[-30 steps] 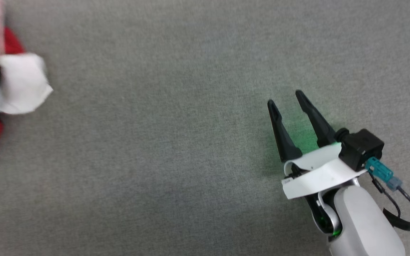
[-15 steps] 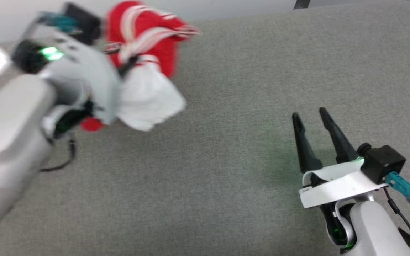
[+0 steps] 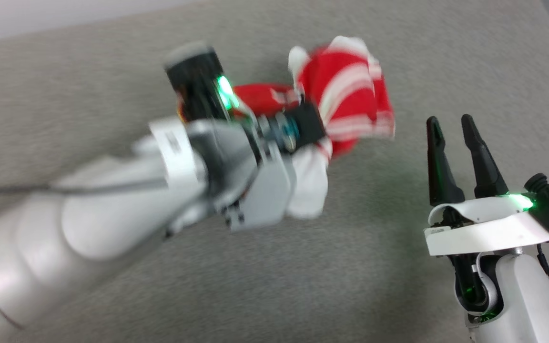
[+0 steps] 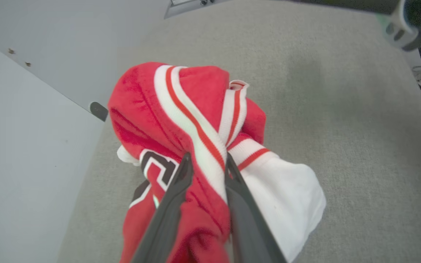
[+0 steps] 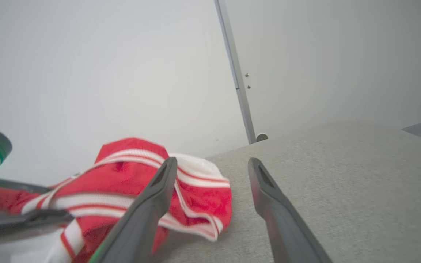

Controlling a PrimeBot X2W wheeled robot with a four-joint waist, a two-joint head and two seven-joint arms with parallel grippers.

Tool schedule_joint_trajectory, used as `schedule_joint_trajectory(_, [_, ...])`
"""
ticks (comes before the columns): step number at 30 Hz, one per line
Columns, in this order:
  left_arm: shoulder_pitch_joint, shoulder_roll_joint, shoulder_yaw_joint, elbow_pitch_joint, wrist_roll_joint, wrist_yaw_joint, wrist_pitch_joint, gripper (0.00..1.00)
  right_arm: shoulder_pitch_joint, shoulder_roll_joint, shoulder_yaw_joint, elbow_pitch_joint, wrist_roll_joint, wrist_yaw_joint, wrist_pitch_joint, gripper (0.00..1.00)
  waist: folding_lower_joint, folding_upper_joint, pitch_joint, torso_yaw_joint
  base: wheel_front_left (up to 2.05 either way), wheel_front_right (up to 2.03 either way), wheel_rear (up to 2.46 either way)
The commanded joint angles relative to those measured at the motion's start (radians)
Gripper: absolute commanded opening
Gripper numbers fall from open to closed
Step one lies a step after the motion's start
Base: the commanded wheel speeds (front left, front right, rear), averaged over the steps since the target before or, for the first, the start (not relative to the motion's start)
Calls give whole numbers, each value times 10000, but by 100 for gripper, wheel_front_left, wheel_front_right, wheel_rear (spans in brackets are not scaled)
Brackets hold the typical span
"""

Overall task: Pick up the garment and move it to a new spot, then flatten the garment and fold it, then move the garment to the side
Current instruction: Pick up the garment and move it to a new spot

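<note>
Left arm point(image 3: 88, 228) and garment point(image 3: 346, 90) blurred, garment's lower folds cut off

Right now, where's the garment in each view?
Head view: garment upper centre, left of the right gripper.
Left wrist view: garment centre, pinched in the left gripper.
Right wrist view: garment lower left, partly behind a right gripper finger.
Shared landmark: the grey surface under it.
</note>
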Motion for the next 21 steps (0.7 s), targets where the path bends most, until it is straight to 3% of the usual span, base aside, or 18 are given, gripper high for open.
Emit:
schedule_joint_trajectory(1, [291, 149, 1, -256, 272, 13, 158, 0, 39, 37, -28, -71, 123, -10, -2, 100, 0, -1, 1035, -1272, 0, 0, 0])
schedule_joint_trajectory(10, [1313, 1074, -1, -1053, 1076, 15, 1108, 0, 131, 38, -89, -112, 712, -10, -2, 100, 0, -1, 1318, -1946, 0, 0, 0])
schedule_joint_trajectory(21, [1671, 1367, -115, -384, 687, 15, 2133, 0, -104, 36, 73, -230, 906, -10, -2, 100, 0, -1, 1620, -1961, 0, 0, 0])
